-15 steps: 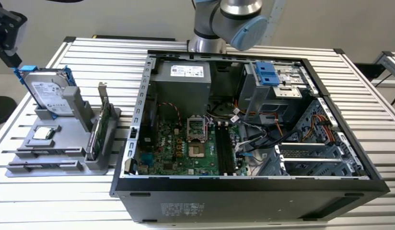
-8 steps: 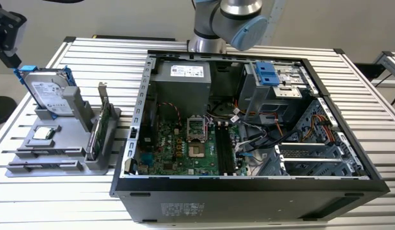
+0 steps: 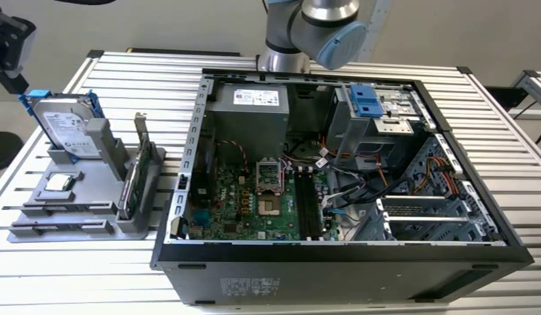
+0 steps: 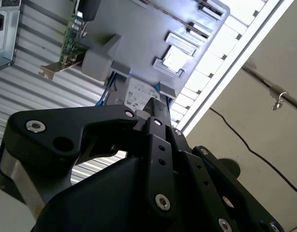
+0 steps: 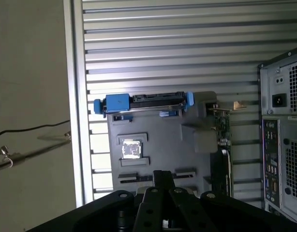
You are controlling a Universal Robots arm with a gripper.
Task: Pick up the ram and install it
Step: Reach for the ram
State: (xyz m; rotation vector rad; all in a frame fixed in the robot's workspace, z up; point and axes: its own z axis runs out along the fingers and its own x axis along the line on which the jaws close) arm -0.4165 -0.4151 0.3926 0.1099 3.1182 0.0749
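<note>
Nearest the lens in both wrist views: black metal gripper (image 5: 161, 175) (image 4: 155, 104), linkages folded inward, fingers (image 5: 161, 182) clenched together into one narrow dark bar. No telling the whereabouts of the slim dark ram, between the fingers or elsewhere. Beyond the fingers and well apart from them, flat grey plastic parts holder (image 5: 158, 135). On it, small square silver processor chip (image 5: 130, 149) in a shallow pocket. Further on, silver hard drive in blue rails (image 5: 143, 99) standing on edge. Beside that, green circuit card with metal bracket (image 5: 225, 128), also upright in a slot. Under the holder, ribbed aluminium desk (image 5: 163, 48). Past the desk's edge, pale floor (image 5: 32, 72) with a thin black cable (image 5: 27, 129).

In the exterior view, lower centre and closest: black open-sided computer case (image 3: 341, 262) lying on the desk. Inside, left of centre, green motherboard (image 3: 244, 203) with long dark memory slots (image 3: 307, 203) along its right side; filled or bare, cannot tell. Behind that, grey power supply box (image 3: 253, 108). At the exterior view's left, just beside the case, the grey holder with chip, card and hard drive. Farthest back, top centre, grey and light-blue robot arm (image 3: 297, 33) rising out of frame.
</note>
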